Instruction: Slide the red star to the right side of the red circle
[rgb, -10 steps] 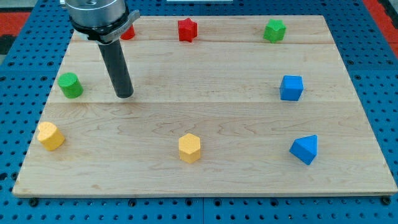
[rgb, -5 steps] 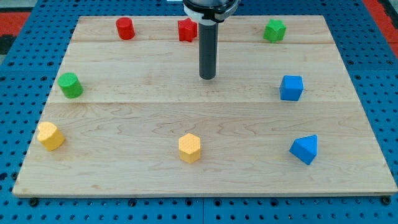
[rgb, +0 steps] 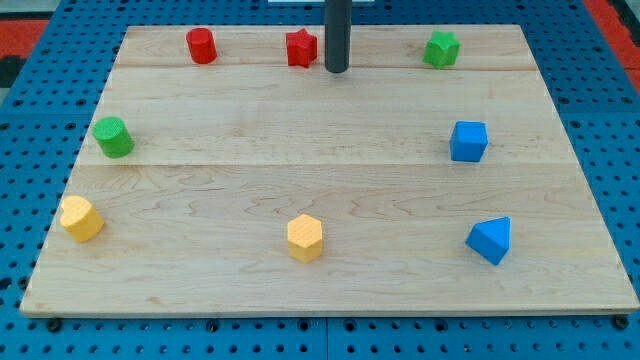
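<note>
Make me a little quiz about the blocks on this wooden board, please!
1. True or false: my tip sits just to the view's right of the red star.
2. How many blue blocks are on the board?
3. Which block is nearest the view's bottom-left corner: A) green cylinder, B) yellow block, C) red circle?

Key:
1. True.
2. Two: the blue cube and the blue triangular block.
3. B.
</note>
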